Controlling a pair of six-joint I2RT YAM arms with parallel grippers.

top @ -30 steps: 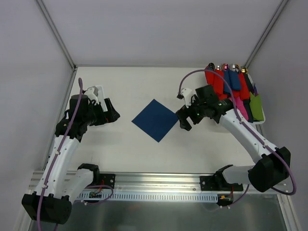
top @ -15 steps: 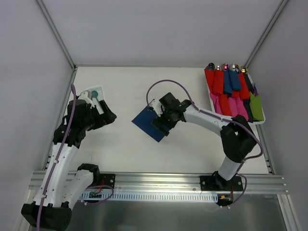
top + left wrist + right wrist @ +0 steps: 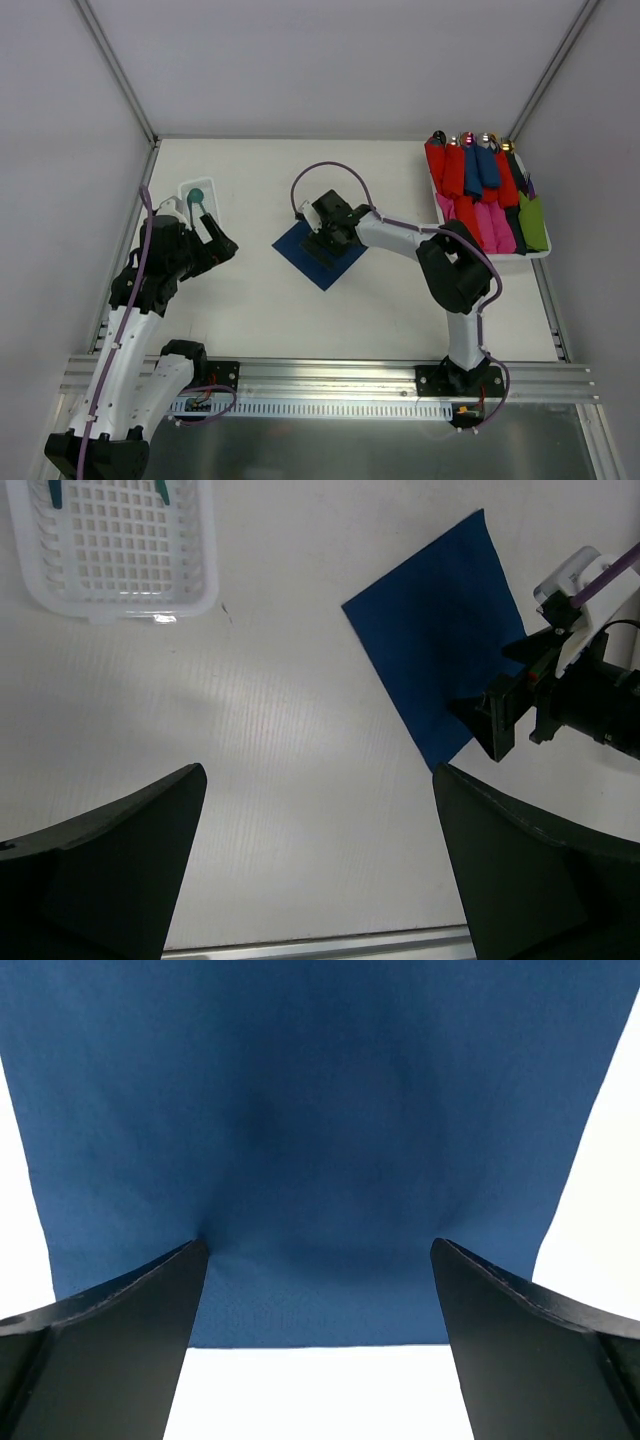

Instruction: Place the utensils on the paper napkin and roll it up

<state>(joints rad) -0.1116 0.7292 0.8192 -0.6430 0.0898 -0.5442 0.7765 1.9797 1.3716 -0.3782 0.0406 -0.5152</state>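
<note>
Lying flat near the middle of the worktop (image 3: 400, 310), the paper napkin (image 3: 298, 258) sits as a navy diamond with nothing on it yet. The right gripper (image 3: 325, 240) hovers low over its far half, fingers spread wide. In the right wrist view the napkin fills the gap between them, and I cannot tell whether the tips touch the paper. The utensils (image 3: 163, 490) show only as teal ends in a white basket (image 3: 115, 550) at the far left, well apart from the napkin. The left gripper (image 3: 218, 245) hangs just beside that basket, also spread and holding nothing.

The step in hand looks like fetching a utensil. Done well, the left gripper drops across the slim piece, pinches it mid-length and lifts it clear of the basket rim. It then lays the piece near one napkin corner so the roll can catch it. The thin paper may slide, so the right gripper pinning it would help.

Bare worktop lies between basket and napkin, giving an open path. The side wall (image 3: 120, 70) stands close behind the basket. The tray (image 3: 530, 257) of coloured rolls (image 3: 470, 185) sits well apart at the far right.
</note>
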